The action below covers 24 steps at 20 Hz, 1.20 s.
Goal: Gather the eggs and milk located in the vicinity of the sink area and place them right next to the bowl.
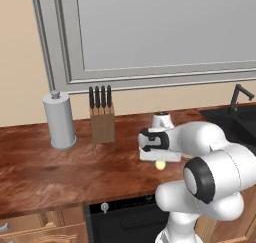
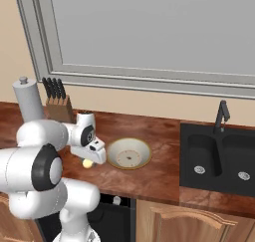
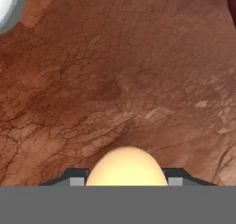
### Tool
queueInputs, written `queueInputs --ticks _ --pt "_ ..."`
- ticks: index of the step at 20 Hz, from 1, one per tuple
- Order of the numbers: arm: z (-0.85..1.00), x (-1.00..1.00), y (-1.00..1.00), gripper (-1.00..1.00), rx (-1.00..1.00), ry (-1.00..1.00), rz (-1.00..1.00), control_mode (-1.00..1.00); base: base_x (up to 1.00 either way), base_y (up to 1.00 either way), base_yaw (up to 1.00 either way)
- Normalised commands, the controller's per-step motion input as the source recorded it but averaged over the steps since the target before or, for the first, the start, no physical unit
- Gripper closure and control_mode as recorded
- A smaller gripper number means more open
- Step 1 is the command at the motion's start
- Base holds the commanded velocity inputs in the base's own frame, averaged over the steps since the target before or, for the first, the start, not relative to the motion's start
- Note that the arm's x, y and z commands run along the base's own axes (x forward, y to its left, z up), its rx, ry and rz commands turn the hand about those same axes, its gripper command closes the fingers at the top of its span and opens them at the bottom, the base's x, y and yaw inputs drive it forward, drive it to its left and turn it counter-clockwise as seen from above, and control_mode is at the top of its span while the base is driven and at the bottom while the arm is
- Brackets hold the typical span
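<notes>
A yellowish tan egg [image 3: 126, 168] sits between my two finger tips, with my gripper [image 3: 126, 178] shut on it just above the brown wooden counter [image 3: 120, 80]. From the base cameras the egg [image 1: 160, 164] [image 2: 88, 163] hangs under the hand [image 1: 159, 156] [image 2: 89, 156], a little left of the cream bowl [image 2: 115, 159]. The bowl stands on the counter, apart from the egg. Right of the bowl lies the black sink [image 2: 219, 159] with its dark faucet [image 2: 220, 115]. The milk is out of view.
A knife block [image 1: 102, 119] and a grey paper-towel roll [image 1: 59, 119] stand at the back left of the counter. A white round shape with a grey edge [image 3: 7, 6] shows in the hand view's top left corner. The counter's top lies just below the hand.
</notes>
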Motion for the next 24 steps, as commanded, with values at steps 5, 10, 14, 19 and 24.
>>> queueInputs --ticks 5,10,14,19,24 --pt "0.0 0.0 -0.09 1.0 0.0 -0.06 -0.23 -1.0 0.0 0.0 0.0" --pt "0.0 0.07 -0.05 1.0 0.0 -0.05 -0.12 -1.0 0.0 0.0 0.0" --pt "0.0 0.14 -0.22 1.0 0.0 -0.07 -0.11 -1.0 0.0 0.0 0.0" --pt "-0.04 0.19 -0.25 1.0 0.0 -0.07 -0.1 -1.0 0.0 0.0 0.0" --pt "-0.18 0.17 -0.14 1.0 0.0 -0.02 -0.08 -1.0 0.0 0.0 0.0"
